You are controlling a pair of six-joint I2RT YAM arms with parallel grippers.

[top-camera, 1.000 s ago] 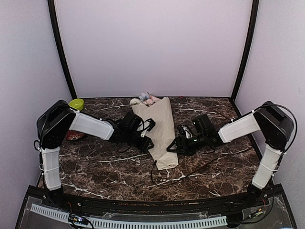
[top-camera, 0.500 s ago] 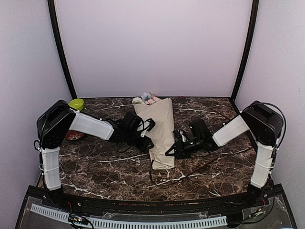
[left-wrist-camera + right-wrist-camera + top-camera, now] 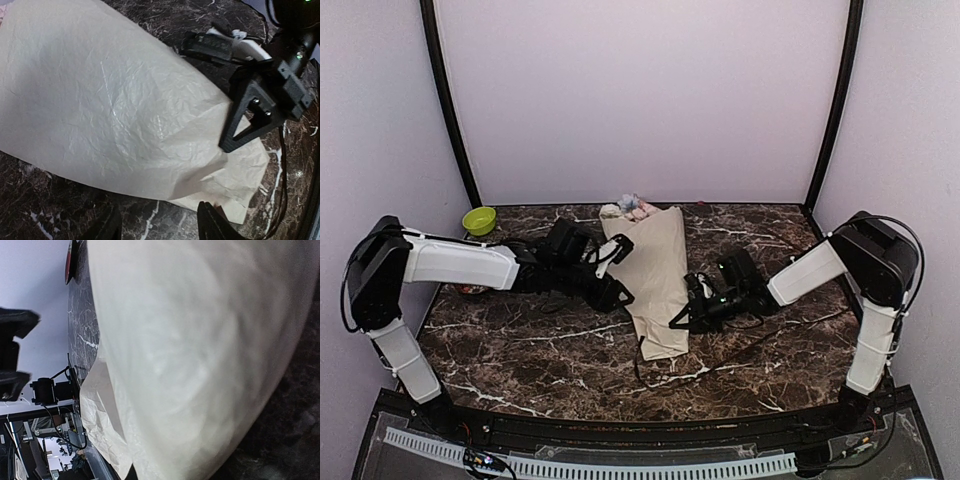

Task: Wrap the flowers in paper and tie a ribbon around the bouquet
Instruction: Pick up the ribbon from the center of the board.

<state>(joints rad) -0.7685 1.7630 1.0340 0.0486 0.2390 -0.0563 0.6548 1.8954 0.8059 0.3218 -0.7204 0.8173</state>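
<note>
- Wrapping looks done: the bouquet [image 3: 655,280] lies as a closed cone mid-surface [image 3: 520,350], its flowers [image 3: 628,208] poking out the far end.
- The ribbon [image 3: 639,362] trails loose by the narrow near tip, so I judge tying is yet to do.
- My left end effector [image 3: 617,270] is released beside the cone. My right end effector [image 3: 680,312] is clenched at its right edge; I cannot tell on what.

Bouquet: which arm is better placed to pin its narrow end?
Right, probably: the right fingers are shut against the bouquet near its narrow end; the left fingers stand open beside its middle.
</note>
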